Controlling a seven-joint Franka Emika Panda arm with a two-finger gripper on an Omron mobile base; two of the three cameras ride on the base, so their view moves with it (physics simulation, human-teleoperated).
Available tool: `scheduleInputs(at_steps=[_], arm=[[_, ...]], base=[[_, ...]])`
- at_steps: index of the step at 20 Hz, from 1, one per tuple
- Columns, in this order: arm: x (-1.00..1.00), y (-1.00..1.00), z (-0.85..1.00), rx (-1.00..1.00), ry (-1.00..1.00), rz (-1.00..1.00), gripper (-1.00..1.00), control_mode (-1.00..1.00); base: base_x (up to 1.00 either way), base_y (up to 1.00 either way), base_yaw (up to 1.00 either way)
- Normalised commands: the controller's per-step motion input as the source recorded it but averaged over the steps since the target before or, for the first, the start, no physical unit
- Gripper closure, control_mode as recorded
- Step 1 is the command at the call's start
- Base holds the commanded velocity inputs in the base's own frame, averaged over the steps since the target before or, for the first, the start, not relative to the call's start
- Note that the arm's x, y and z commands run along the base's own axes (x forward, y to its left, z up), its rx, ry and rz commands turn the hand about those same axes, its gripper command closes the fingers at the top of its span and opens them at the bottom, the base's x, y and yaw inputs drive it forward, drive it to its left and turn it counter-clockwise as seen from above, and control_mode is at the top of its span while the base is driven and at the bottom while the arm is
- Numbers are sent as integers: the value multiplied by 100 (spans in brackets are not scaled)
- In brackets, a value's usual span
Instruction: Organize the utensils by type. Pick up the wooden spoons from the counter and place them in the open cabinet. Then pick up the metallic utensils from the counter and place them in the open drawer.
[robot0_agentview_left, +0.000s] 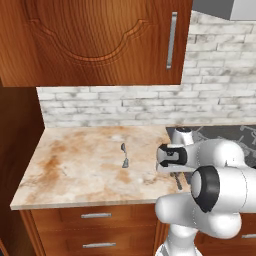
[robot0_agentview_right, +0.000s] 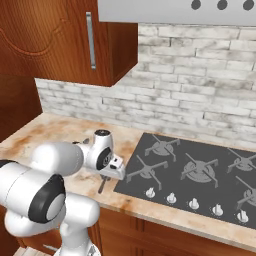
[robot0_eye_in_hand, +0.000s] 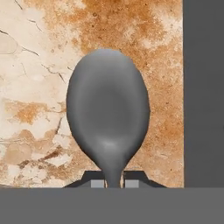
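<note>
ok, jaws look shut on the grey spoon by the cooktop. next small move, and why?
Probably lift straight up. The gripper is closed on the neck of the dark grey metal spoon, which lies low over the beige marbled counter beside the dark cooktop; rising clears both.

My gripper (robot0_eye_in_hand: 113, 183) sits low over the counter (robot0_agentview_left: 75, 160), just beside the cooktop (robot0_agentview_right: 200, 170), with a spoon (robot0_eye_in_hand: 108, 118) between my fingertips: its neck lies between them and its bowl extends ahead of them over the counter surface, the cooktop edge running along the right of the hand view. Further left on the counter, well apart from my hand, lies a small utensil (robot0_agentview_left: 124, 156), in front of the backsplash wall (robot0_agentview_left: 125, 107) and below the wall cabinet (robot0_agentview_left: 95, 40)
</note>
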Motion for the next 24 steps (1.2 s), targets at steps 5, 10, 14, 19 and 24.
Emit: scheduleInputs(at_steps=[5,10,14,19,24], arm=[[0,13,47,0,0,9,100,-100],[-8,1,56,0,-9,35,100,-100],[-12,0,54,0,-14,54,100,-100],[-39,0,46,-3,-19,42,100,-100],[-30,0,29,-8,-7,14,100,-100]], base=[[0,0,0],[0,0,0],[0,0,0],[0,0,0],[0,0,0]])
